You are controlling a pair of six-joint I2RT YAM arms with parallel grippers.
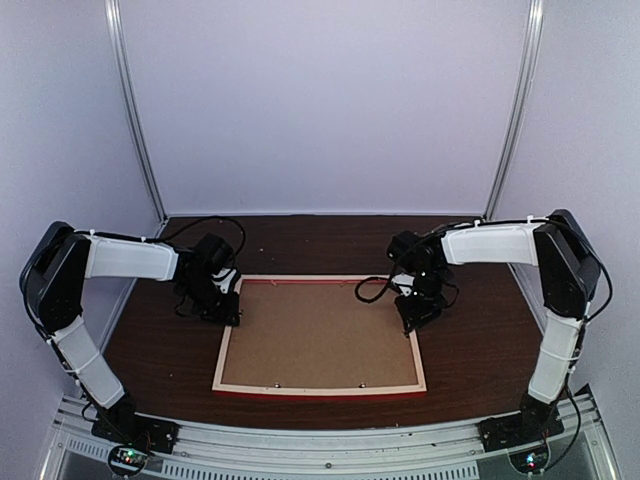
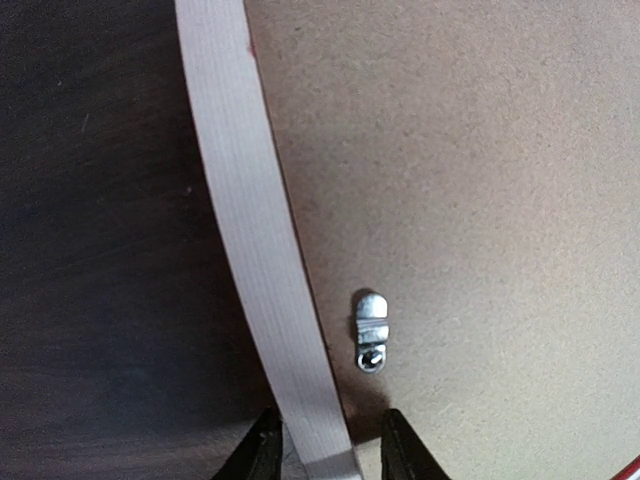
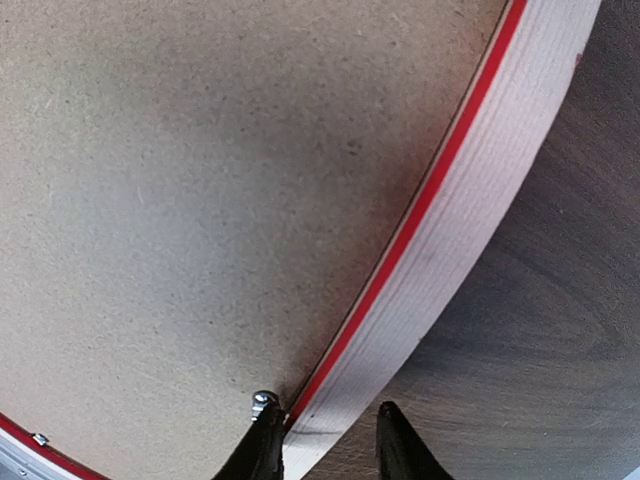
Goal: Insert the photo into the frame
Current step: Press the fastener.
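**A:** How is the left gripper [image 2: 328, 452] seen to stand?

**B:** Its jaws are parted; the pale left rail of the frame [image 2: 250, 230] is straddled, one of the fingers [image 2: 262, 452] being set over the dark worktop [image 2: 100, 250], the other over the brown backing board [image 2: 450, 150]; a dark gap is seen between the rail and the board-side finger, so no clamping is shown. Just beyond that finger a small metal clip [image 2: 371, 333] is fixed flat on the board, close beside the rail.

**A:** And the right gripper [image 3: 330, 448]?

**B:** Its jaws are likewise parted; the right rail is straddled, with space left on the worktop side; a thin red strip is seen between the pale wood and the board; a second clip [image 3: 264, 400] is touched, or nearly so, by the board-side finger; which of the two cannot be told.

**A:** Where is the frame placed?

**B:** It is laid back upward at the middle of the worktop, its near rail parallel to the near edge; the board is seated inside the rails; the left gripper is stationed near the frame's far-left corner, the right gripper on the far half of the right rail.
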